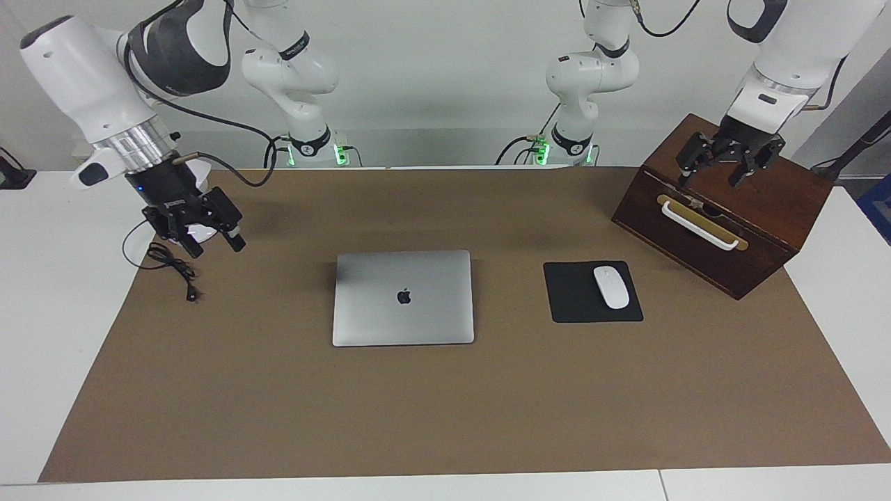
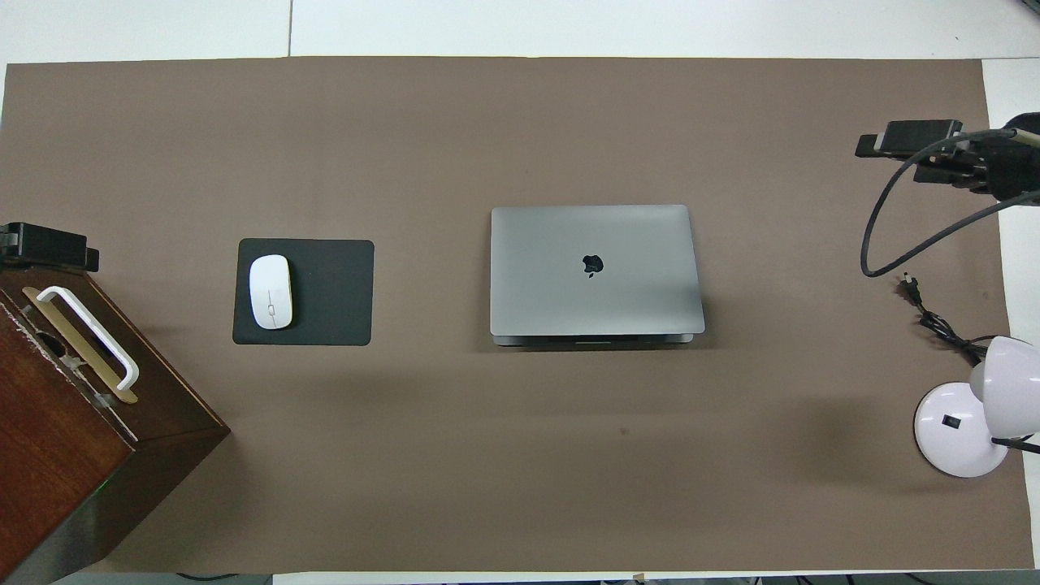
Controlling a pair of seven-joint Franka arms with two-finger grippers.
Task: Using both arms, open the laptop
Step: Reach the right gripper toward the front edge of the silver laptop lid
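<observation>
The laptop lies closed and flat in the middle of the brown mat, its apple logo up; it also shows in the overhead view. My left gripper hangs open and empty over the wooden box at the left arm's end of the table, and shows at the edge of the overhead view. My right gripper hangs open and empty over the mat's edge at the right arm's end, above a black cable, and shows in the overhead view. Both grippers are well apart from the laptop.
A black mouse pad with a white mouse lies beside the laptop toward the left arm's end. A dark wooden box with a white handle stands there. A white lamp and black cable lie at the right arm's end.
</observation>
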